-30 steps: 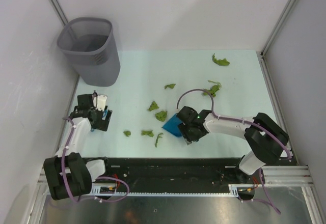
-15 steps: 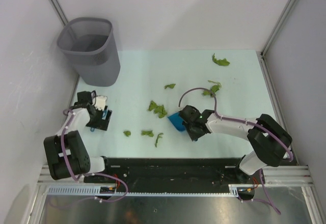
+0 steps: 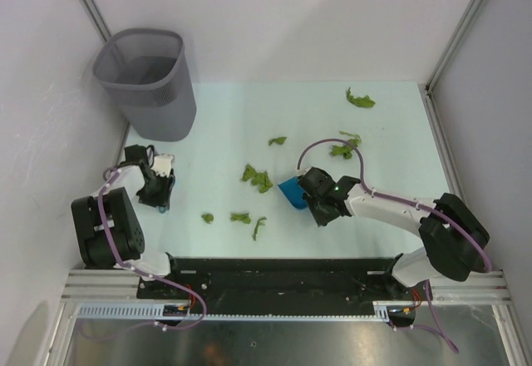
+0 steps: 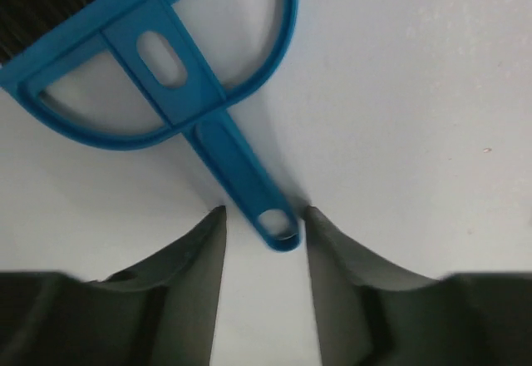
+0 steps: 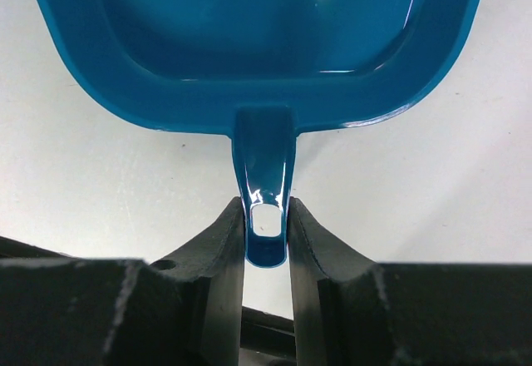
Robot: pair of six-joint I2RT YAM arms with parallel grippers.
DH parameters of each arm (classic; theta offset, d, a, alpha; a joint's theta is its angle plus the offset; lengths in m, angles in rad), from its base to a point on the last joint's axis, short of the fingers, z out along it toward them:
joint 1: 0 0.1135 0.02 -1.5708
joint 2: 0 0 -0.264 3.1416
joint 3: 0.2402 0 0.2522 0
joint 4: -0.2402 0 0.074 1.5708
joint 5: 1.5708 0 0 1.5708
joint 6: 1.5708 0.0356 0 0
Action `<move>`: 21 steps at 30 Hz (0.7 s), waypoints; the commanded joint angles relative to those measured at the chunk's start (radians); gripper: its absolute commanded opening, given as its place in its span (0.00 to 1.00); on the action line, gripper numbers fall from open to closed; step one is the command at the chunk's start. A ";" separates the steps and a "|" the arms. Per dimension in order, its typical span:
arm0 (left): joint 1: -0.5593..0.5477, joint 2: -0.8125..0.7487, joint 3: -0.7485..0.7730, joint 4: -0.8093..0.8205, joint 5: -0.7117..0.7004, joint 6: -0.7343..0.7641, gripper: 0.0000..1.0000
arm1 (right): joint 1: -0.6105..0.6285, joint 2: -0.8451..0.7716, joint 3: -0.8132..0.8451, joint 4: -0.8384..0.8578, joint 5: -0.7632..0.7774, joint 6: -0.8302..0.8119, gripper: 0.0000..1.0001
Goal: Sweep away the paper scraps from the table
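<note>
Paper scraps (image 3: 259,180) near right hand (image 5: 266,212) clamped on dustpan handle (image 5: 264,154); left hand (image 4: 264,213) apart around brush handle (image 4: 237,162)

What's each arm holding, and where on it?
Right gripper clamps the dustpan by its handle end. Left gripper holds nothing: brush handle sits between open jaws, ungripped.

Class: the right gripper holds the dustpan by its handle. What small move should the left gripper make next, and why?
Probably close the left gripper on the brush handle. Its fingers straddle the handle's end with gaps on both sides, so nothing is gripped yet. The right gripper is clamped on the dustpan, and paper scraps lie on the table.
</note>
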 commanded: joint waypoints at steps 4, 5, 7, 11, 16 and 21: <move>0.004 0.034 -0.030 0.034 0.058 0.029 0.20 | 0.011 0.071 0.039 0.004 0.058 0.022 0.00; 0.004 0.024 -0.037 0.034 0.066 0.031 0.06 | 0.015 0.100 0.039 0.014 0.061 0.035 0.00; 0.004 -0.019 -0.046 0.033 0.088 0.031 0.00 | 0.019 0.127 0.040 0.027 0.067 0.044 0.00; 0.004 -0.107 -0.066 0.030 0.115 0.034 0.00 | 0.021 0.170 0.039 0.059 0.062 0.067 0.00; -0.016 -0.210 -0.066 0.022 0.154 0.029 0.00 | 0.022 0.174 0.039 0.059 0.062 0.082 0.05; -0.088 -0.276 -0.049 0.013 0.154 0.010 0.00 | 0.019 0.135 0.039 0.042 0.070 0.094 0.50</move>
